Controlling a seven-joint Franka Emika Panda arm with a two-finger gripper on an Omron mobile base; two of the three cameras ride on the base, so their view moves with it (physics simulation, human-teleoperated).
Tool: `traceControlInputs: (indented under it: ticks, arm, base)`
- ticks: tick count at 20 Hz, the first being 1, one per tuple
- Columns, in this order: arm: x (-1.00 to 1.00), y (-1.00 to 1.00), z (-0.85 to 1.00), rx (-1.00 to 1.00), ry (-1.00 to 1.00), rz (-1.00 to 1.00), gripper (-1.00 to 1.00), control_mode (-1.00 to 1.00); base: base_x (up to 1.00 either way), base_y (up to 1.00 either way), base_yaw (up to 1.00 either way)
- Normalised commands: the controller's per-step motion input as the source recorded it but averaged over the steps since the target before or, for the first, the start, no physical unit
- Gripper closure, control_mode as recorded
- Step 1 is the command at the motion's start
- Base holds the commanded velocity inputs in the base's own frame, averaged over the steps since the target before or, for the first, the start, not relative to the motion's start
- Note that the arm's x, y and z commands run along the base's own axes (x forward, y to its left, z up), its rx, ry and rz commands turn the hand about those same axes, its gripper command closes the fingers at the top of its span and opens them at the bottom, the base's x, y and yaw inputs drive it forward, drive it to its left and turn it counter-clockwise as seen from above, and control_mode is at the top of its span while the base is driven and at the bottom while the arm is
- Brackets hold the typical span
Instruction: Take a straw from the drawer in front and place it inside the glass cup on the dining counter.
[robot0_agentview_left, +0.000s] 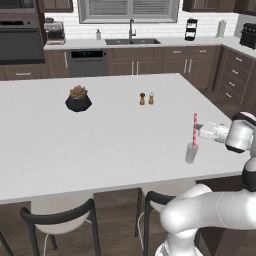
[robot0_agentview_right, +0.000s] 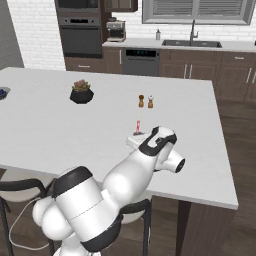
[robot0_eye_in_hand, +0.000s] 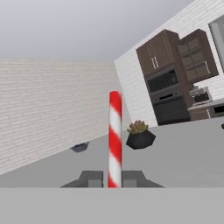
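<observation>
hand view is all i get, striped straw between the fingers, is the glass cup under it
Observer: Yes. In the left base view the straw stands upright with its lower end in the glass cup.
Operator: where is the cup on the counter
Observer: Near the dining counter edge closest to the robot, above the chairs.
Operator: hand let go yet
Observer: No, the hand is shut on the straw, gripping it from the side above the cup's rim.

Smooth matt white dining counter (robot0_agentview_left: 100, 145), clear glass cup (robot0_agentview_left: 191, 153), glossy striped straw (robot0_eye_in_hand: 115, 135).
</observation>
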Motion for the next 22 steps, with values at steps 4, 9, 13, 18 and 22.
traceControlInputs:
  ticks: [4,9,13,18,22]
  arm:
    - [0.12,-0.01,0.00,0.00,-0.07,0.00,1.00,-1.00]
    - [0.06,0.00,0.00,0.00,-0.12,0.00,1.00,-1.00]
    - [0.00,0.00,0.00,0.00,-0.12,0.00,1.00,-1.00]
    - [0.00,-0.09,-0.02,0.00,-0.10,0.00,1.00,-1.00]
    - [0.00,-0.13,-0.11,0.00,-0.02,0.00,1.00,-1.00]
  base:
    - [0.00,0.00,0.00]
    - [0.00,0.00,0.00]
    - [0.00,0.00,0.00]
    - [0.00,0.00,0.00]
    - [0.00,0.00,0.00]
